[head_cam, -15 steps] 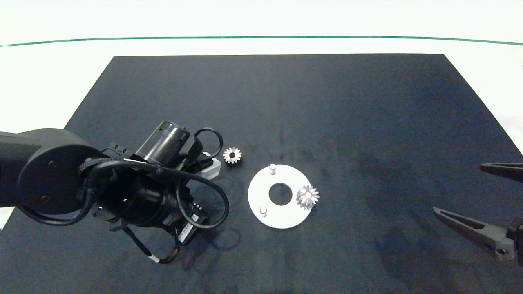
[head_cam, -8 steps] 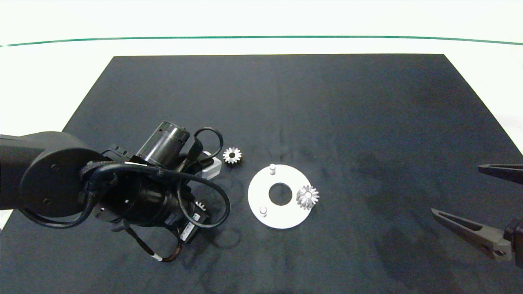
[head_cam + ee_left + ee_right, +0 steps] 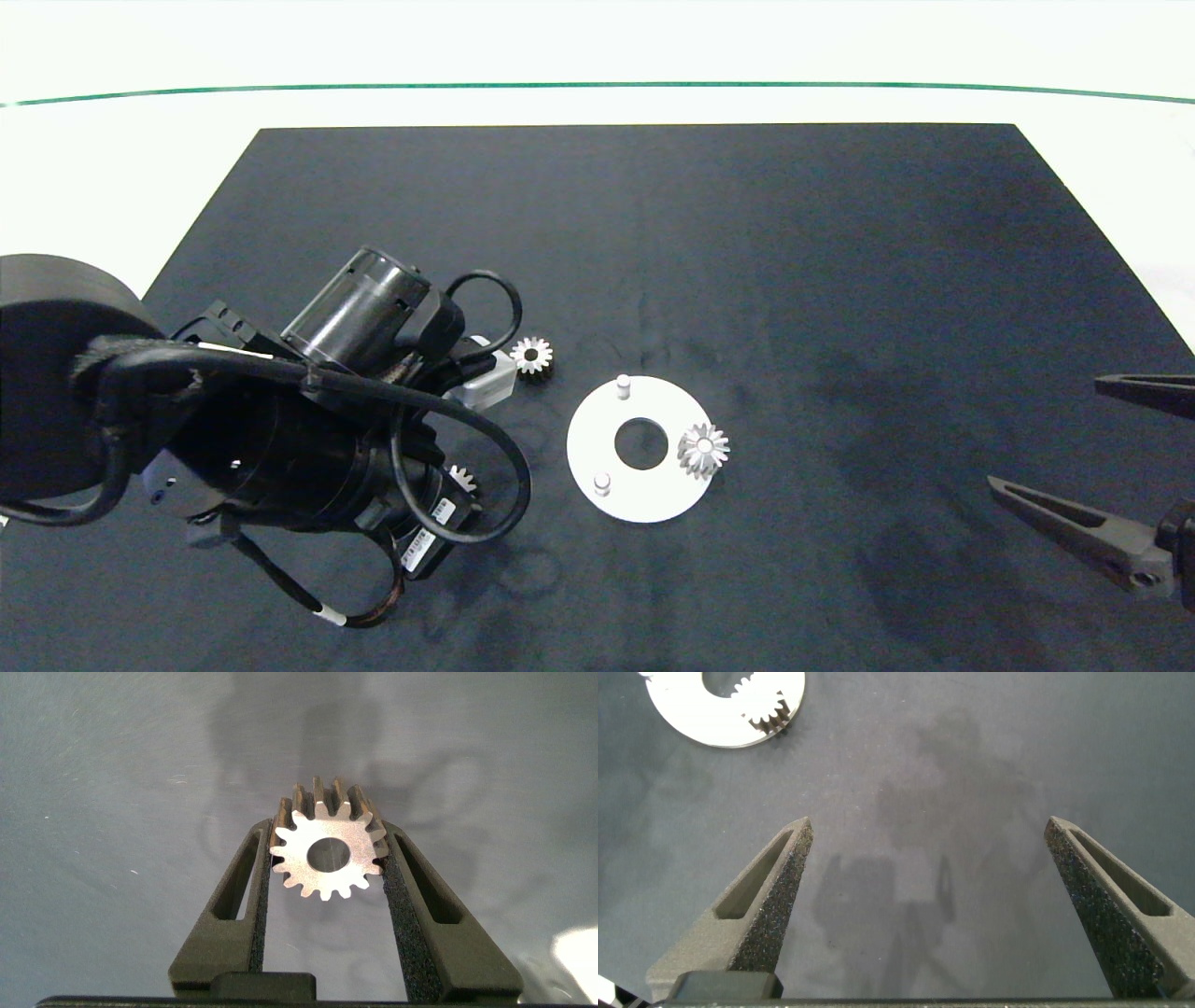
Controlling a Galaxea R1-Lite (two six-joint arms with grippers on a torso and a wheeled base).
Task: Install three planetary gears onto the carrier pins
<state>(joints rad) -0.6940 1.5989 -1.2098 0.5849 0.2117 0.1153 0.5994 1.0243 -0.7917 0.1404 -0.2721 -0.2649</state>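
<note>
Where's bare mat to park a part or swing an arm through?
Free: the far half of the mat, and the stretch between the white disc and the open right gripper. Crowded: the near-left, where the left gripper, shut on a gear, hangs beside the loose gear.

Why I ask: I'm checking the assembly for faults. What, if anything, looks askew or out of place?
Nothing stands out. One gear sits on a pin of the white carrier disc, one lies flat on the mat, and the left end effector holds the third squarely. The right end effector is open, off to the side.
</note>
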